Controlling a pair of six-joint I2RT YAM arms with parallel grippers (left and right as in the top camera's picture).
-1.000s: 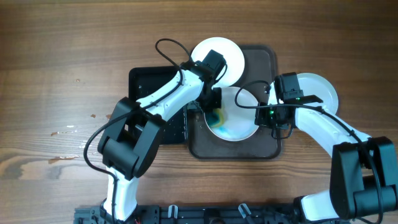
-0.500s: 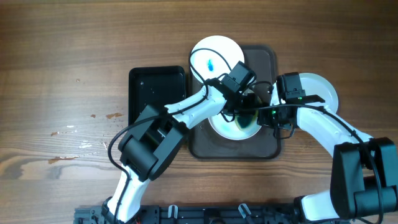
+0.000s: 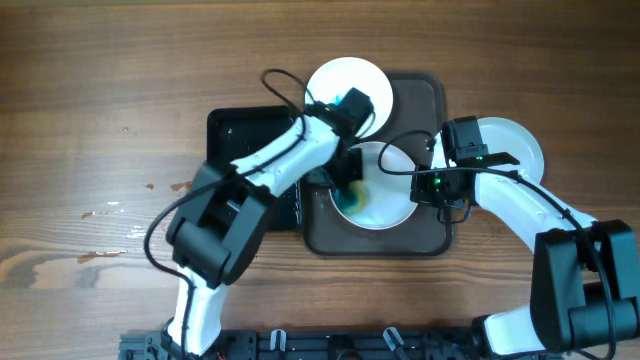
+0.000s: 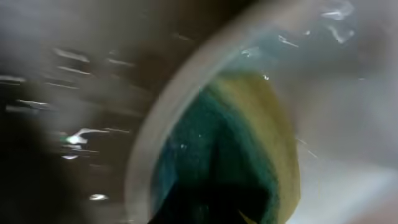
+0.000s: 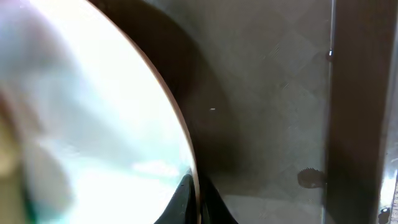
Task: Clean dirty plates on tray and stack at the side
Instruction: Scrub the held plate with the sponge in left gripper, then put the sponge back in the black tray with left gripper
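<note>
Plate status, three items. The middle plate [image 3: 388, 205] lies flat on the tray [image 3: 422, 100]; a blue-green smear [image 3: 352, 207] shows on its left half, so I judge it mid-wipe, not clean. My left pincer [image 3: 346, 180] is over that smear with a green and yellow sponge [image 4: 230, 155] in its grip, pressed to the plate just inside the rim; the left wrist view is blurred and the fingers themselves do not show. My right pincer [image 5: 198, 198] is drawn narrow on the right rim of the same plate, one fingertip on each side of the edge, steadying it.

The far plate [image 3: 340, 78] rests over the tray's far left corner, partly past the rim; my left arm hides its centre, so I cannot tell whether it is clean or dirty; I count it as outstanding.

The side plate [image 3: 520, 142] sits on the table just right of the tray, partly under my right arm; what shows is plain white; I judge it done and the base of the stack.

Assessment: one of three finished; one in hand; one pending; both must yet be moved onto the side plate.
</note>
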